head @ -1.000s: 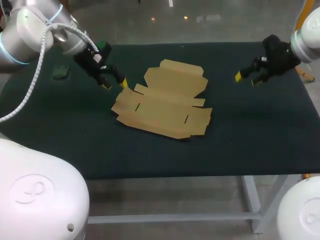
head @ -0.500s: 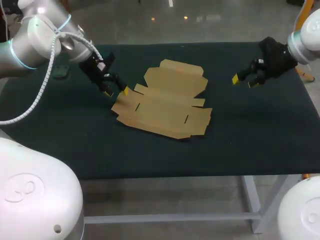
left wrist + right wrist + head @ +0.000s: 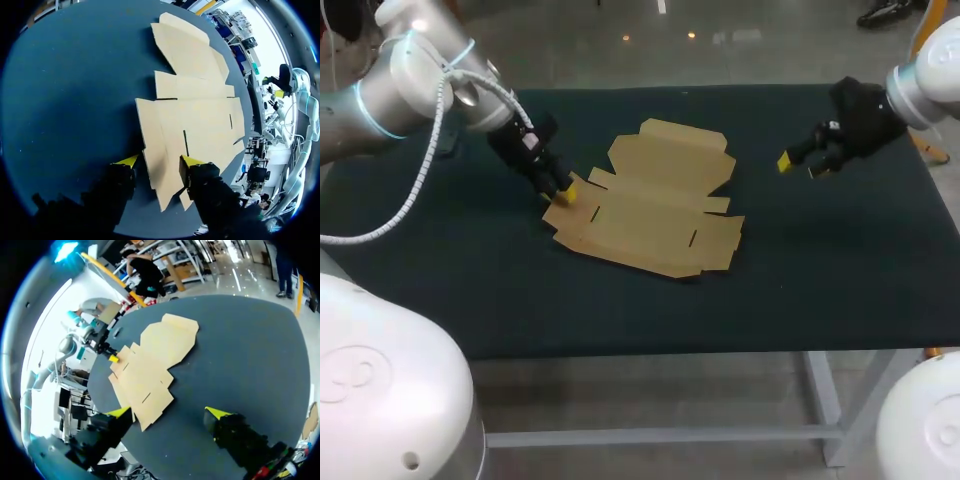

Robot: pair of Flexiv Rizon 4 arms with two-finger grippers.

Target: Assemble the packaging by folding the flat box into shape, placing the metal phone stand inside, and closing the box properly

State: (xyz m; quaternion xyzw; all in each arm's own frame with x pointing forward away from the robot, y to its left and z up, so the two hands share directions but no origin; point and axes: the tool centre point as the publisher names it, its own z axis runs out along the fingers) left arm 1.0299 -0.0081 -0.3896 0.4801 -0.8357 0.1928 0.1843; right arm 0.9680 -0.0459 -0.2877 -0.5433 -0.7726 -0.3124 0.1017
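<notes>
Dark cloth covers the table (image 3: 840, 270) from edge to edge, and all I am working with sits on it. At my left, my left gripper (image 3: 563, 192) is down low at the near left corner of the flat box (image 3: 650, 205), tilted in towards it. Its fingers are spread apart and straddle the cardboard's edge. In the left wrist view one yellow fingertip (image 3: 128, 161) sits over the bare cloth just beside the box and the other (image 3: 192, 161) over the cardboard, with a side flap lying between them. I cannot tell whether either tip touches the cardboard, and nothing is clamped. The box itself lies unfolded near the middle of the table, tan, with its panels and flaps spread out flat and two short slots cut into it. Its widest flap points towards the far edge. Off to my right, my right gripper (image 3: 798, 167) hangs above the cloth, well apart from the box. Its fingers are open too, with only table between them.
</notes>
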